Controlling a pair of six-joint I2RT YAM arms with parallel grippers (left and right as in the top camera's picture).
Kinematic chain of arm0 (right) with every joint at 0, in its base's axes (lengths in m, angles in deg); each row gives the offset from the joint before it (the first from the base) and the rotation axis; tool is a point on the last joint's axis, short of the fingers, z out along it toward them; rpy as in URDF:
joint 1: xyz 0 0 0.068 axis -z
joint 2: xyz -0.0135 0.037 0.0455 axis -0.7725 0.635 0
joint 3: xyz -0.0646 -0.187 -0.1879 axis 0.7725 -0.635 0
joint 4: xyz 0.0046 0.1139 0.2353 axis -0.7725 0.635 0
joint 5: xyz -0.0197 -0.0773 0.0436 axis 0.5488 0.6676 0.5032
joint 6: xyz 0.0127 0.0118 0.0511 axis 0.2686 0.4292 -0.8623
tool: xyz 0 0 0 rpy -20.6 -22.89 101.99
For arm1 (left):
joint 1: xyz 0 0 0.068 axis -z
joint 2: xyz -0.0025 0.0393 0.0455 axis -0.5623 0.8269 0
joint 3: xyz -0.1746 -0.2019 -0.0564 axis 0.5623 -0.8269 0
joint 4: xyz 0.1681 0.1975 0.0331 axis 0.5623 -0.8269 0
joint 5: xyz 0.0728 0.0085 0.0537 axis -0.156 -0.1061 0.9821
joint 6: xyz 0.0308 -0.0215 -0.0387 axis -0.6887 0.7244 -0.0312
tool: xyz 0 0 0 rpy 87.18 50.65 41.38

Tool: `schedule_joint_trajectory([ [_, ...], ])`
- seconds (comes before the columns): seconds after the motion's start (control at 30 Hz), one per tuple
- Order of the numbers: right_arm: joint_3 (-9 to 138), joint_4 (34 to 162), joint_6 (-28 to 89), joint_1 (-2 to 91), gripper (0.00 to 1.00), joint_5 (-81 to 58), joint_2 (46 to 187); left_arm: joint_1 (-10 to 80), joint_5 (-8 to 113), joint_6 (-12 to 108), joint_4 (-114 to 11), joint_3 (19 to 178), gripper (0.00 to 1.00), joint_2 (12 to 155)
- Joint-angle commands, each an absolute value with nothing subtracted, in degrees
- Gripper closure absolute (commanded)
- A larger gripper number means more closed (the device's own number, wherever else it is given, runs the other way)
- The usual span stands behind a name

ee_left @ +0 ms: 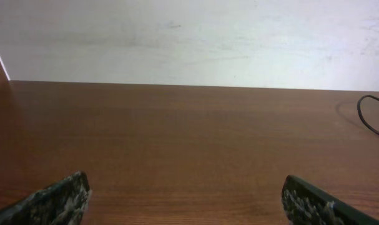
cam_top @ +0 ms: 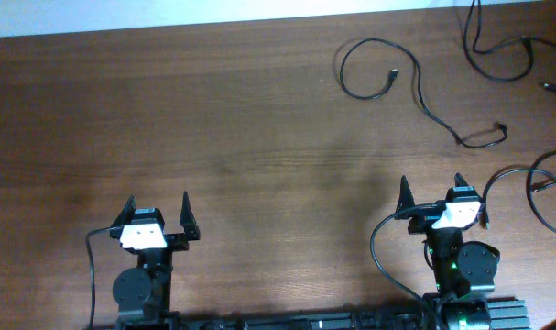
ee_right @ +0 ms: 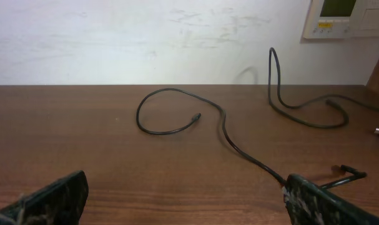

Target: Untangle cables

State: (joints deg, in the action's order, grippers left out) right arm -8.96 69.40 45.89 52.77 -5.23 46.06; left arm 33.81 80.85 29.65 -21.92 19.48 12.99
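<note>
Three thin black cables lie apart at the far right of the wooden table. One cable (cam_top: 425, 103) makes a loop and then runs right to a bent plug end. A second cable (cam_top: 469, 32) curls at the top right corner. A third cable (cam_top: 514, 169) lies by the right edge, next to my right arm. In the right wrist view the looped cable (ee_right: 223, 122) runs toward my right finger, and the second cable (ee_right: 271, 81) arches up behind it. My right gripper (cam_top: 433, 197) (ee_right: 186, 187) is open and empty. My left gripper (cam_top: 157, 215) (ee_left: 184, 187) is open and empty over bare wood.
A small loose plug (cam_top: 550, 87) lies near the right edge. A bit of cable (ee_left: 364, 119) shows at the right of the left wrist view. A white wall stands behind the table, with a wall panel (ee_right: 345, 15) at the upper right.
</note>
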Motion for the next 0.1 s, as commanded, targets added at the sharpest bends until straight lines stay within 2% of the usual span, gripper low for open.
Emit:
schedule_joint_trajectory([
  [0.0, -9.38, 69.57, 45.26, 52.47, 0.01, -4.95, 45.56, 33.68, 80.42, 28.74, -21.88, 19.09, 0.01, 12.62],
  [0.07, -9.38, 69.57, 45.26, 52.47, 0.01, -4.95, 45.56, 33.68, 80.42, 28.74, -21.88, 19.09, 0.01, 12.62],
])
